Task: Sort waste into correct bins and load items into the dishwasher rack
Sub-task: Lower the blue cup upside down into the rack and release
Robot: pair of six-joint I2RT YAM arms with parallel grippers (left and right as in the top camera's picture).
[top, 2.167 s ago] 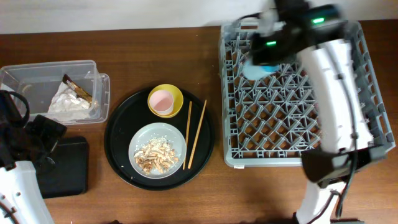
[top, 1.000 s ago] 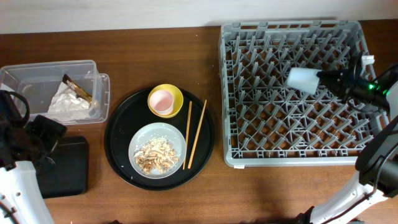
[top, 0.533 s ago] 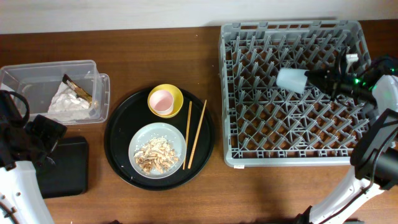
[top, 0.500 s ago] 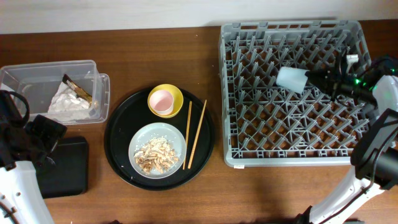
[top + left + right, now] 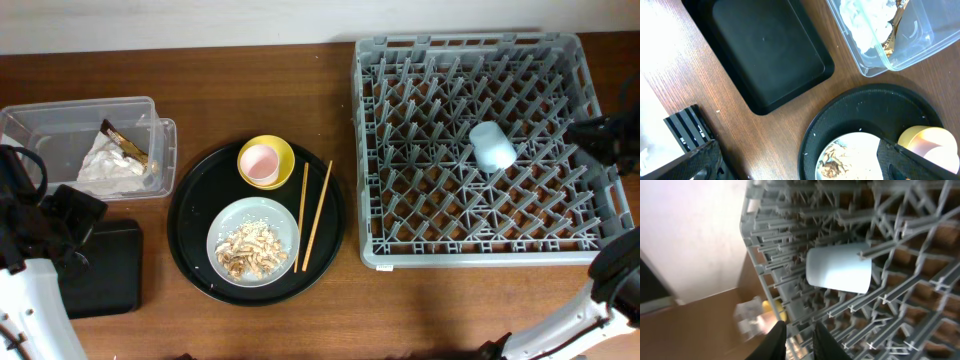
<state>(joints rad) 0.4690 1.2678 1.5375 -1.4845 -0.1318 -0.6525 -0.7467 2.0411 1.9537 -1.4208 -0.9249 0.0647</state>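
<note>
While the small light-blue cup lies tipped on its side among the upright pegs of the large square grey plastic dishwasher rack, the right arm stands apart from it at the rack's outer wall, at the border of the overhead view.

Right jaws, right wrist view: two dark fingers with a narrow gap between them, gripping nothing. The cup rests ahead of them, untouched.

Left jaws (left wrist view) are spread wide and empty. They are poised above the wooden bench between the shallow black rectangular bin and the large round black tray.

Clear rectangular plastic tub: it contains the crumpled white paper napkin and the small gold-brown wrapper, the wrapper lying against the napkin. The black bin sits near the tub and is partly hidden overhead by the left arm.

On the tray:
- The yellow bowl has the small pink cup inside it.
- The round grey plate sits just beside the bowl and carries the heap of beige flaky food scraps.
- The pair of wooden chopsticks lies side by side between the plate and the tray rim nearest the rack.

Tray and rack are near each other but not touching.
</note>
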